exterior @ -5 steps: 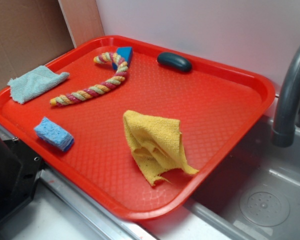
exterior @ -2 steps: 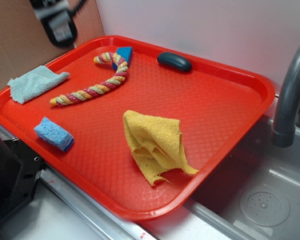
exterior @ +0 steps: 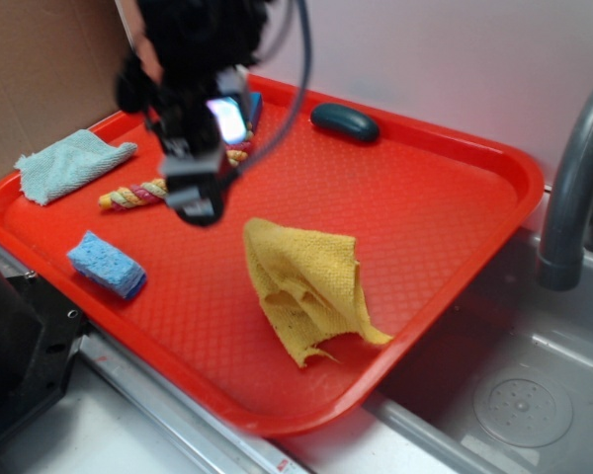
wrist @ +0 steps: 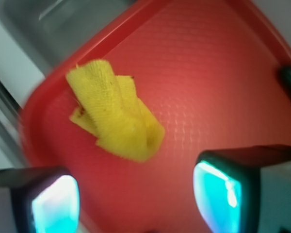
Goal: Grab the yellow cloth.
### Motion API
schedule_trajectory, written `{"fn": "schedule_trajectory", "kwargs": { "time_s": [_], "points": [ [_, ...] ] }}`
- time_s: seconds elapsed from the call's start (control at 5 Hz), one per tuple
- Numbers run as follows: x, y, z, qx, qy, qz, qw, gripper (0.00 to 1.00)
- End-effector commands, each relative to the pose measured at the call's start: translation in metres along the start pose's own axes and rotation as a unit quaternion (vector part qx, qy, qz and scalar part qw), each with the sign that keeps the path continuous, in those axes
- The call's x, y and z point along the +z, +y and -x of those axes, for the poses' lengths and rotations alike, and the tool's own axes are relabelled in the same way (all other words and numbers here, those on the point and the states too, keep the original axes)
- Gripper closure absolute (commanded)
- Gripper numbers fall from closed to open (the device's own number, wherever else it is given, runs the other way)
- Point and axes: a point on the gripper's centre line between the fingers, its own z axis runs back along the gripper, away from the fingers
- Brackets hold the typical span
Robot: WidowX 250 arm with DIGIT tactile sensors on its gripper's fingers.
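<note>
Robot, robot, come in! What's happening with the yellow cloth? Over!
Gripper open, empty, above the tray. Yellow cloth crumpled on the tray, not touched yet. Nothing between gripper and cloth. Over.

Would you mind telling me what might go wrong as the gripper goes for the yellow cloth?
The yellow cloth lies crumpled near the tray's sink-side edge, so a push could slide it over the rim. The gripper, fingers apart, hangs beside the cloth, not above it; closing here would likely catch nothing. The braided rope lies close behind and might get snagged.
</note>
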Motion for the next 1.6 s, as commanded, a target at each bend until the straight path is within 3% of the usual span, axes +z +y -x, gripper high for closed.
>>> {"fn": "schedule_trajectory", "kwargs": {
  "time_s": [0.0,0.2,0.6,0.8,1.0,1.2,1.4],
  "points": [
    [-0.07,0.008,-0.014,-0.068,0.051,0.034,0.996,0.0],
    [-0.092,-0.016,-0.012,-0.079,0.063,0.044,0.994,1.0],
    [-0.07,-0.016,-0.008,-0.044,0.032,0.0,0.998,1.0],
    [-0.024,-0.005,-0.002,0.051,0.052,-0.025,0.997,1.0],
    [0.029,0.012,0.043,0.174,0.002,-0.029,0.984,1.0],
    [0.08,0.021,0.076,0.294,-0.015,-0.044,0.955,1.0],
    [0.106,0.018,0.093,0.408,-0.032,-0.074,0.909,1.0]
  ]
}}
